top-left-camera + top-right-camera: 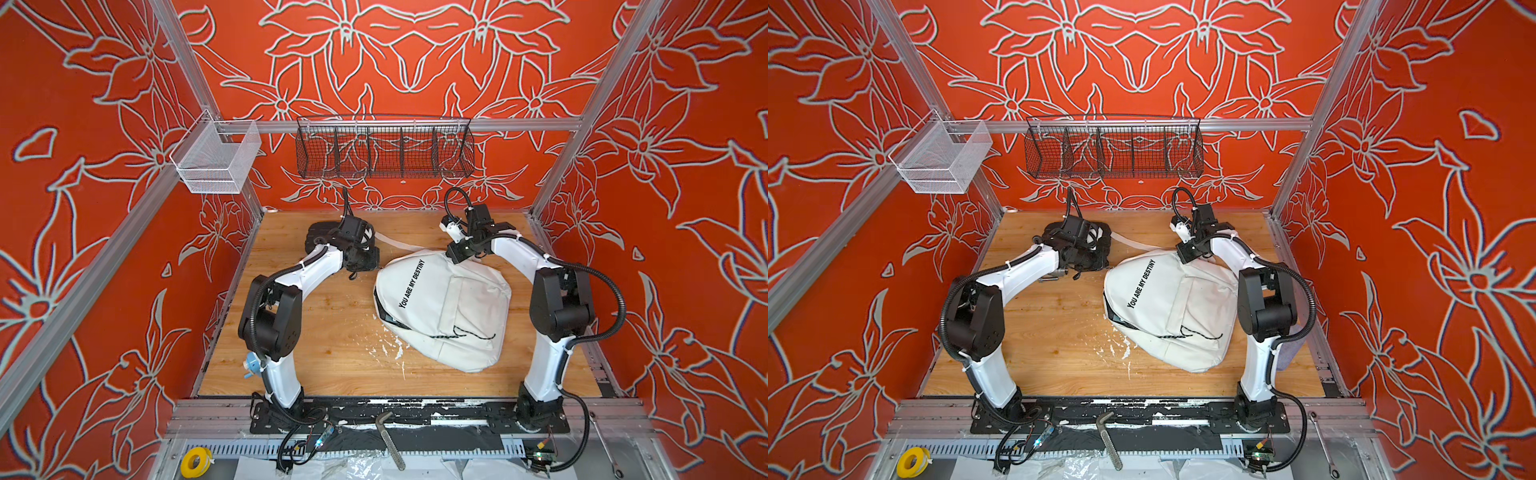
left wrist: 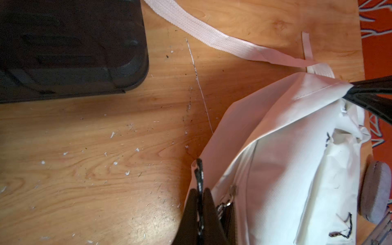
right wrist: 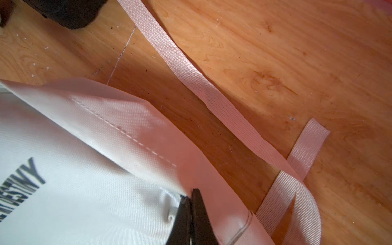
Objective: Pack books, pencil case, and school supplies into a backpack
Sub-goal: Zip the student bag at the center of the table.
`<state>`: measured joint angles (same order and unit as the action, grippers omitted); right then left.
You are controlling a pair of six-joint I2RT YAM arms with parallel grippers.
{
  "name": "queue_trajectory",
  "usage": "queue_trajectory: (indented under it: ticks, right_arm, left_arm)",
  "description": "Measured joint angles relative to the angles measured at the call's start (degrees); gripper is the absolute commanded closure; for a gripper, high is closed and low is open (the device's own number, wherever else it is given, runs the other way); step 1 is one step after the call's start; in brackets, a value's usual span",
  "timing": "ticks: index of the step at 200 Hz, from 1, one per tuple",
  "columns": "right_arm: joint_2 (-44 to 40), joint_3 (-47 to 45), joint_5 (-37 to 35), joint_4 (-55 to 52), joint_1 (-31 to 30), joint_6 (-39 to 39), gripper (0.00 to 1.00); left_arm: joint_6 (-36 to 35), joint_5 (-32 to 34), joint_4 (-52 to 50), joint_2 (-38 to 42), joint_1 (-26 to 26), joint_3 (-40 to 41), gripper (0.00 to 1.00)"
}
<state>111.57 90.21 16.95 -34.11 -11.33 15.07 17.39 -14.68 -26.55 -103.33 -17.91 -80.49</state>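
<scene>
The white backpack (image 1: 444, 303) is laid flat, print side up, right of centre on the bench (image 1: 332, 340). Its long axis runs from the far end toward the near edge, skewed a bit toward the right arm's base. The "YOU ARE MY DESTINY" line is printed across that axis. The strap end is pointed at the back wall; that's probably the top of the bag, but it can't be confirmed from above.

The left gripper (image 2: 199, 191) has its fingers clenched on a black cord zip pull (image 2: 199, 174) at the bag's far-left edge. The right gripper (image 3: 189, 195) has its fingers pinched tight on a fold of the backpack's fabric at the far corner, near the white strap (image 3: 191, 72).

The light-blue pencil sharpener (image 1: 250, 365) beside the left arm's lower link is caught in a top view. The lilac-grey pencil case (image 1: 1292, 347) behind the right arm is glimpsed in a top view and seen far better from the left wrist. A grey metal fitting (image 1: 1054, 274) under the left forearm is picked up in a top view.
</scene>
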Motion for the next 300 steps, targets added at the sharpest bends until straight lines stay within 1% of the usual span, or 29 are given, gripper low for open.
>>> queue_trajectory:
  ticks: [18, 33, 46, 53, 67, 81, 95, 118, 134, 150, 166, 197, 212, 258, 278, 300]
  right_arm:
    - [0.4, 2.9, -3.3, -3.2, 0.0, -2.1, 1.00]
    - [0.2, 3.4, -5.0, -3.7, 0.3, -4.1, 1.00]
    - [-0.8, 1.3, -4.5, -1.5, 0.5, -5.0, 0.87]
    - [-2.0, -1.0, -3.8, 0.5, 0.6, -5.0, 0.82]
    - [-6.3, -7.8, -0.5, 5.9, 0.9, -4.6, 0.70]
    - [-11.3, -14.0, 3.3, 11.6, 1.2, -3.5, 0.60]
    - [-16.3, -17.6, 7.8, 17.6, 1.3, -1.6, 0.57]
    - [-20.9, -17.5, 15.0, 25.2, 1.4, 1.6, 0.52]
    - [-22.1, -15.2, 18.9, 27.0, 1.1, 3.7, 0.49]
    - [-22.6, -12.8, 22.0, 27.5, 0.4, 6.3, 0.42]
    - [-23.0, -11.7, 24.2, 27.5, -0.6, 8.5, 0.41]
    - [-22.7, -8.5, 26.3, 25.6, -1.6, 11.1, 0.40]
    - [-22.2, -4.9, 27.3, 23.1, -1.5, 12.8, 0.40]
    - [-21.0, 4.1, 30.7, 14.8, -1.5, 19.2, 0.37]
    - [-19.8, 7.1, 31.9, 10.4, -1.4, 21.8, 0.33]
    - [-17.9, 10.3, 32.8, 5.9, -1.4, 23.6, 0.31]
  left_arm:
    - [0.0, -0.5, 0.0, 2.0, -0.1, 0.0, 1.00]
    - [0.0, -0.8, -0.2, 4.0, -0.1, 0.0, 1.00]
    - [0.1, -1.6, -0.2, 5.1, -0.1, -0.2, 1.00]
    - [0.3, -2.4, -0.5, 5.4, -0.1, -0.6, 1.00]
    - [0.5, -3.7, -1.5, 5.5, -0.2, -2.6, 1.00]
    - [0.3, -4.3, -3.2, 5.5, -1.0, -5.3, 1.00]
    - [-0.5, -4.5, -5.4, 5.4, -2.6, -9.8, 1.00]
    - [-1.9, -4.7, -7.8, 5.4, -5.8, -18.5, 1.00]
    - [-3.0, -4.7, -8.5, 5.4, -7.9, -23.8, 1.00]
    - [-4.0, -4.7, -9.0, 5.4, -9.7, -27.7, 1.00]
    - [-4.8, -4.7, -9.2, 5.4, -11.4, -29.9, 1.00]
    - [-6.5, -4.6, -11.0, 4.5, -13.9, -34.0, 1.00]
    - [-7.2, -4.7, -13.2, 2.6, -14.8, -38.9, 1.00]
    - [-9.3, -7.1, -20.6, -5.9, -16.4, -57.9, 1.00]
    - [-9.9, -8.5, -22.8, -8.1, -16.7, -62.1, 1.00]
    - [-10.2, -10.0, -24.2, -8.9, -16.7, -63.2, 1.00]
